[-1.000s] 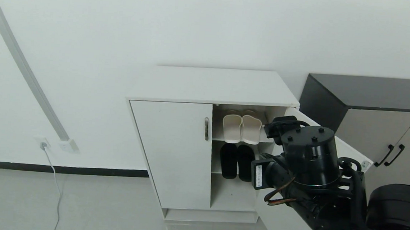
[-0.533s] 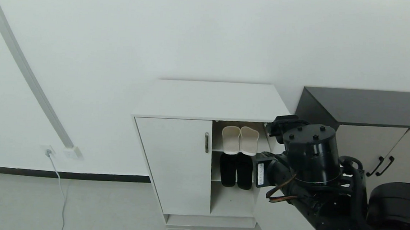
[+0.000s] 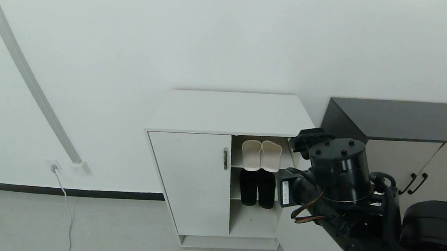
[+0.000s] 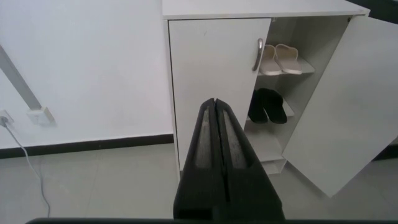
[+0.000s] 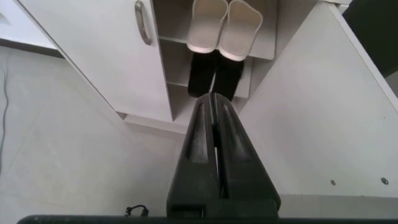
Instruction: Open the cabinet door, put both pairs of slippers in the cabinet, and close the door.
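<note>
The right gripper has its two fingers pressed flat together with nothing between them. It hangs low in front of the open right half of the cabinet, pointing in toward the shelves, with the inner face of the swung-out right door just beside it on the right. The left gripper is likewise pinched tight and holds nothing. It sits farther back, well apart from the cabinet and facing the left door, which is flat against the frame with its metal handle at the inner edge.

Both pairs of slippers are inside. The white slippers lie side by side on the upper shelf, their ends sticking out a little over its front edge. The black slippers lie side by side on the shelf straight below them. Under that comes the bottom compartment.

The cabinet stands against a white wall on a pale grey floor. A dark-topped sideboard with black handles stands just to its right. Off to the left, a wall socket has a thin cable running down to the floor.
</note>
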{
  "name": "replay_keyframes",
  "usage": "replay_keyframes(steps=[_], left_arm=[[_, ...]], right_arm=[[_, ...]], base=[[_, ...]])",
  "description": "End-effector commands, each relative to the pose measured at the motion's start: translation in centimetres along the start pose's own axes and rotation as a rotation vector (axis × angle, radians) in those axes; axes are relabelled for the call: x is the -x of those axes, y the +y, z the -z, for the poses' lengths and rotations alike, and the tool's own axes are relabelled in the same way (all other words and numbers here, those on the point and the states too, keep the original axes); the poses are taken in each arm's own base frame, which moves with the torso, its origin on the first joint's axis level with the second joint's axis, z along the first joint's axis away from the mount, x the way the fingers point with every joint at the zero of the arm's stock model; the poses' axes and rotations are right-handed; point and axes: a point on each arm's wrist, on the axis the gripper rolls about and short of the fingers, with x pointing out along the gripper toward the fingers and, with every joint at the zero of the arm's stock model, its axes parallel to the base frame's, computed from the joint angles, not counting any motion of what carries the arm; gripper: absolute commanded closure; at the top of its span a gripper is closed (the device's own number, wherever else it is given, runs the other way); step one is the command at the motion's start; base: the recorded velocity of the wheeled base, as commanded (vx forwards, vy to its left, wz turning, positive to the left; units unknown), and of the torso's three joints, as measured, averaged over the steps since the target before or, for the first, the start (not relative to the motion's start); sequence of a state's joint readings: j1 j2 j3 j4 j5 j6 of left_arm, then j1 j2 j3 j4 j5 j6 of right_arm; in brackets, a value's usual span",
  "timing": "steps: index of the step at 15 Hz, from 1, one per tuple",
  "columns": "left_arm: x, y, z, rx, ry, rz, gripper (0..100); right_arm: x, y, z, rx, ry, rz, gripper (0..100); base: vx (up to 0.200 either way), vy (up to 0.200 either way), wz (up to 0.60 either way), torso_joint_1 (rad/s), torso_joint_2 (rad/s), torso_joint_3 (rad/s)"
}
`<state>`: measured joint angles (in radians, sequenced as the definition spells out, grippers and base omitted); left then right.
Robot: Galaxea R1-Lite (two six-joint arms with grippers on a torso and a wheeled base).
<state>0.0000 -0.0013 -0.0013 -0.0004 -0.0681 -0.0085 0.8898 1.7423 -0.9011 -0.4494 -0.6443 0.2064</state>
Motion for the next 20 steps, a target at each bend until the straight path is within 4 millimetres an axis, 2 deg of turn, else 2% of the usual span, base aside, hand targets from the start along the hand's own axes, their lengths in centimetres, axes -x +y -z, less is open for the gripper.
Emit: replay_keyframes(steps=[1,5,12,16,18,20], left_arm=[[0.0,0.0,0.0,0.001,0.000,-0.001,100],[0.0,0.0,0.0,0.001,0.000,-0.001,100],[0.0,0.0,0.0,0.001,0.000,-0.001,100],[0.0,0.0,0.0,0.002,0.000,-0.001,100],[0.0,0.0,0.0,0.002,0.000,-0.001,100],[0.0,0.0,0.0,0.001,0.000,-0.002,100]], right_arm=[[0.0,0.0,0.0,0.001,0.000,0.002,100],[-0.2,-0.2,-0.1,-0.007,-0.004,0.008,100],[-0.4,-0.5,0.0,-0.004,-0.014,0.015,100],[-0.5,-0.5,-0.1,-0.011,-0.021,0.016,100],[-1.0,-1.0,-0.9,-0.022,-0.077,0.030,100],[-3.1,-2.7,-2.1,-0.029,-0.090,0.060,100]], base=[[0.000,0.000,-0.60,-0.002,0.00,-0.002],[0.000,0.000,-0.60,0.008,0.00,0.000],[0.000,0.000,0.00,0.000,0.00,0.000],[-0.150,0.000,0.00,0.005,0.00,-0.003],[0.000,0.000,0.00,0.000,0.00,0.000],[0.000,0.000,0.00,0.000,0.00,0.000]])
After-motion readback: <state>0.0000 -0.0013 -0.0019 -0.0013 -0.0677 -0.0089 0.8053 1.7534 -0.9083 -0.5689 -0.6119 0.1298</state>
